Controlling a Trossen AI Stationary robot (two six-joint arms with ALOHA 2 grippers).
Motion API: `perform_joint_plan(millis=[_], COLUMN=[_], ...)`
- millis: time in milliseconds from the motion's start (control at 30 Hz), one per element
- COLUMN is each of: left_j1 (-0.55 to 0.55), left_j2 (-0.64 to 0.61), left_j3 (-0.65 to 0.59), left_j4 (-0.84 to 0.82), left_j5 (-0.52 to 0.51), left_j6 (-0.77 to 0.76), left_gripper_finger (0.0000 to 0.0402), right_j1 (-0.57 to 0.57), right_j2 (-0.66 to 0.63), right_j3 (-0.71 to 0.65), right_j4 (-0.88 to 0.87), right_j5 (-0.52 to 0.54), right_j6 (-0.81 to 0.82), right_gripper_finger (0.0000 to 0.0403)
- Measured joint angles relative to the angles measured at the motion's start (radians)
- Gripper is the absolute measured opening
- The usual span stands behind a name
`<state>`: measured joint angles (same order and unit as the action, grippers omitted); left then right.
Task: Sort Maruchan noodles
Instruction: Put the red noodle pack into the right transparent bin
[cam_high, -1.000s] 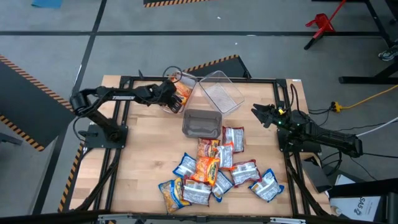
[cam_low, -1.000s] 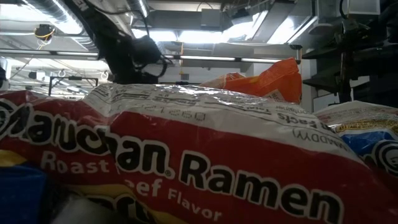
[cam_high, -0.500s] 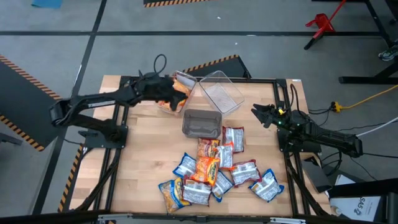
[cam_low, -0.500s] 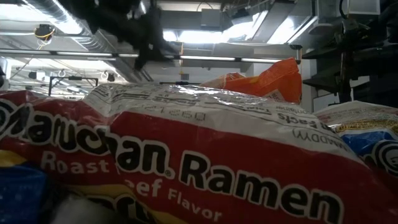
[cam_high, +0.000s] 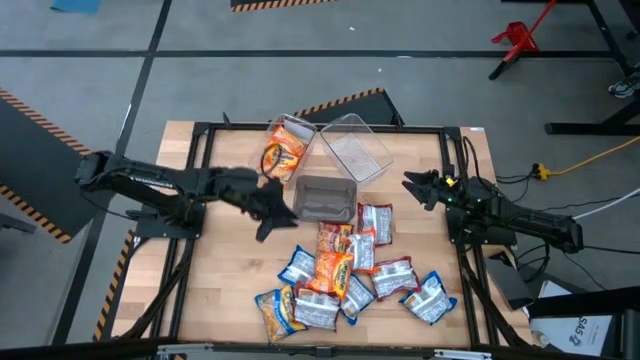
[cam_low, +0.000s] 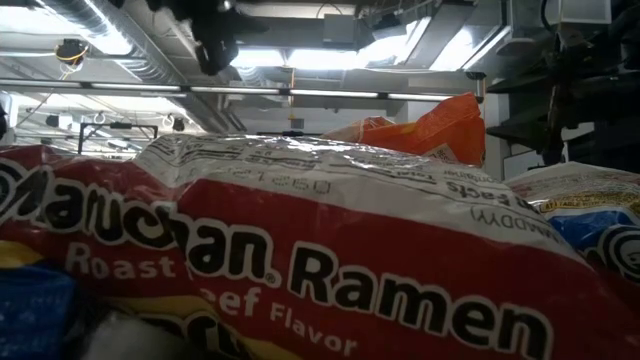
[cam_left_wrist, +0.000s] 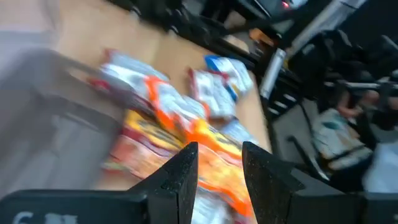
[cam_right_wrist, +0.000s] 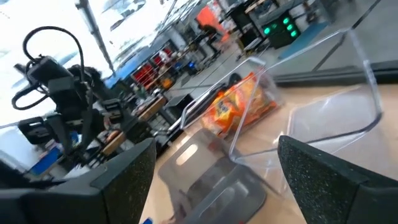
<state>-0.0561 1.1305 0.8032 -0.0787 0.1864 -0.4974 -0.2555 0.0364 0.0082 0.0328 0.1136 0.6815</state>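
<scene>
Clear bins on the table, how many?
3. One at the table's far edge holds an orange packet, an empty bin sits beside it, and a darker-looking bin sits just in front, above the packet pile.

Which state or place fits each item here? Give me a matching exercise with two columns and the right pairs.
Things:
1. orange packet
2. left gripper
3. right gripper
4. middle bin

Places or states:
A. open and empty, waiting at the table's right edge
B. lying in the far-left clear bin
C. empty-handed, between the bins and the packet pile
D. clear, just above the pile, no packet visible inside

Pairs: 1-B, 2-C, 3-A, 4-D
</scene>
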Motion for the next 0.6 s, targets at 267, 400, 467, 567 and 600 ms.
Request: perform_joint_plan(millis=[267,400,467,567,600], left_j1=[-0.234,-0.300,-0.324,-0.359,-0.370], left_j2=[0.109,0.203,0.255,0.337,0.362], left_j3=[0.001,0.001,0.001,0.001,0.001], left_j4=[0.023,0.123,0.216,0.340,0.364], left_j5=[-0.032,-0.045,-0.047,-0.074,-0.087], left_j6=[-0.112,-0.216,-0.276,-0.363,-0.382], left_gripper_finger=[0.0123,0.0146,0.0162,0.0186,0.0192], right_j1=[0.000,0.000,0.000,0.000,0.000], right_j2=[0.000,0.001,0.001,0.001,0.001], right_j3=[0.000,0.000,0.000,0.000,0.000], right_j4=[-0.018,-0.021,-0.020,-0.020,-0.020], right_j5=[-0.105,-0.125,-0.126,-0.125,-0.125], right_j6=[0.000,0.000,0.000,-0.006,-0.008], right_gripper_finger=[0.0324,0.0324,0.0324,0.0324,0.0324])
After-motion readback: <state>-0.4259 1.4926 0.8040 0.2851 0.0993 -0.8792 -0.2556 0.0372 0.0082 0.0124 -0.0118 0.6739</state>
